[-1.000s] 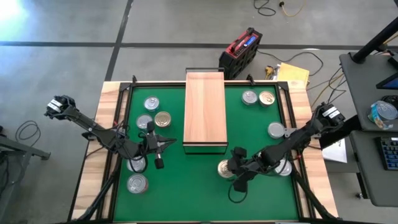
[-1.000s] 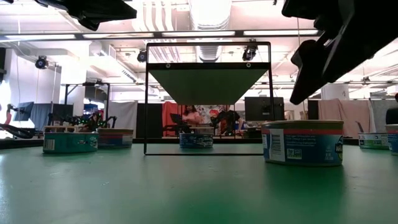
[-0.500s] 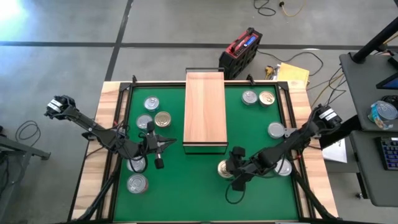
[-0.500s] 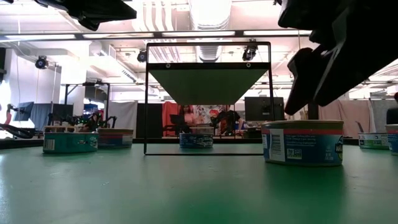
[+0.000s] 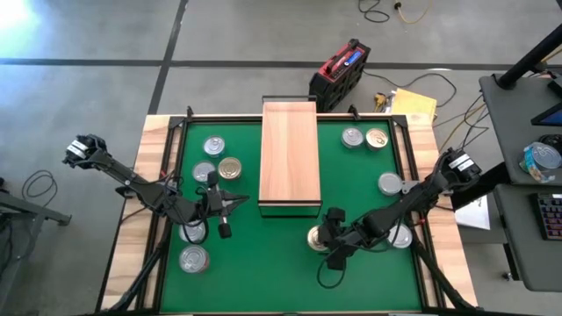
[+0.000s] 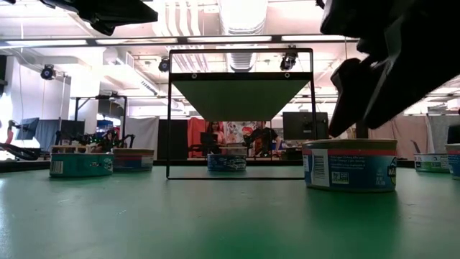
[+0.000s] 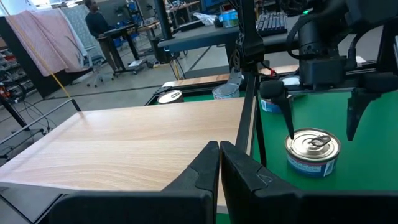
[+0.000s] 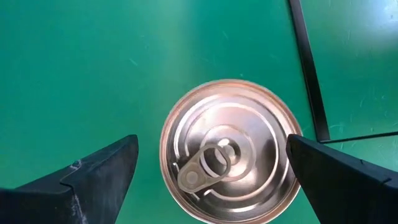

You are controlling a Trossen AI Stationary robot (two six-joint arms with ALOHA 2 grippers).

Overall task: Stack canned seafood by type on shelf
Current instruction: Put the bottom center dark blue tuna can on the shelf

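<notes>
Right gripper [image 8: 211, 168] has crept lower, spread wide over a gold-lidded tin [image 8: 228, 149]

Shelf [image 5: 290, 154] bare; every tin unstacked; left gripper [image 5: 230, 206] shut, empty, left of centre.

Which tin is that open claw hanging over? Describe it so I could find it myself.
Start at the long wooden shelf in the middle of the green mat. Just off its near right corner sits one tin, directly beneath the right gripper, whose jaws stand open on either side. Its lid is gold-toned, and no other tin touches it.

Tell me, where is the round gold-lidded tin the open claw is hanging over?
In the high view the round gold-lidded tin sits on the green mat, just beyond the wooden shelf's near end, right-hand side, under the open right gripper.
</notes>
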